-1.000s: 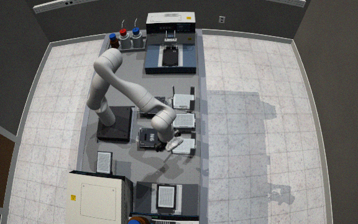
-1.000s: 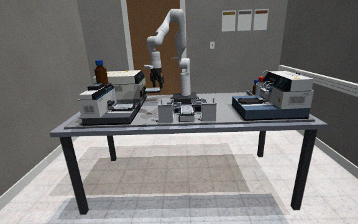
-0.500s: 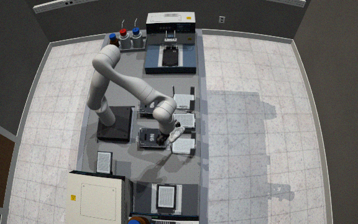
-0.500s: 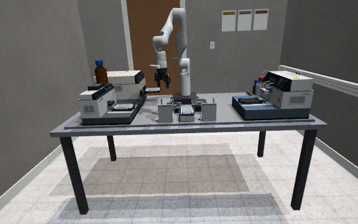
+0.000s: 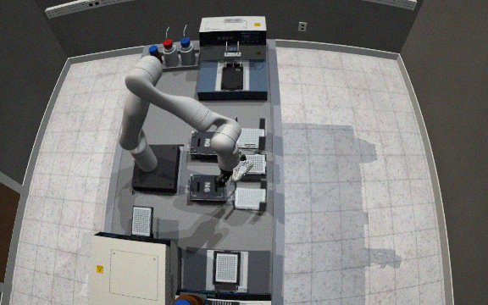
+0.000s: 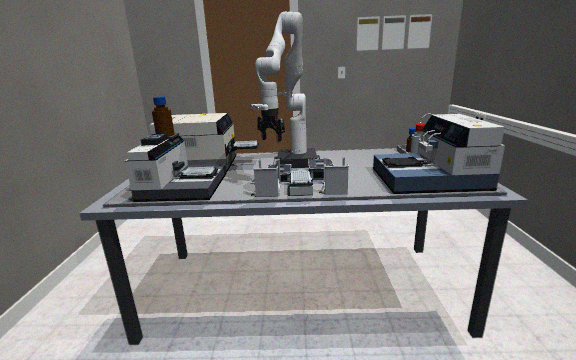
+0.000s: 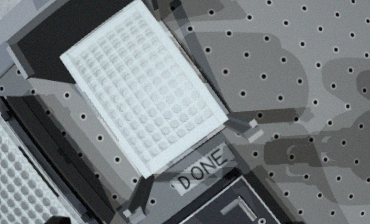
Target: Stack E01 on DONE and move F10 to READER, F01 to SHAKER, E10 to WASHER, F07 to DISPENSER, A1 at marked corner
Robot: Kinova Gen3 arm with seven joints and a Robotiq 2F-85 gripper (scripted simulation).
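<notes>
My gripper [image 5: 222, 180] [image 6: 270, 131] is open and empty. It hangs well above the deck, over the edge of nest N6 [image 5: 207, 188] beside the DONE rack [image 6: 266, 182]. The wrist view looks down on a white plate [image 7: 143, 90] [image 5: 250, 198] in that rack, above the DONE label [image 7: 206, 167]. A white plate [image 5: 256, 164] [image 6: 299, 176] [image 7: 16, 175] sits on the SHAKER. A white plate [image 5: 250, 137] shows in the IN rack [image 6: 336, 180]. A dark plate [image 5: 231, 77] [image 6: 403, 161] lies on the WASHER. White plates lie on the DISPENSER [image 5: 226, 268] [image 6: 198, 171] and on the READER drawer [image 5: 141, 220] [image 6: 254, 147].
Nest RG [image 5: 202, 142] lies behind N6, partly under my arm. The arm's base [image 5: 157, 169] stands at the deck's left. Three capped bottles [image 5: 172, 51] stand by the WASHER. The racks' thin posts [image 6: 343, 162] stick up near the gripper.
</notes>
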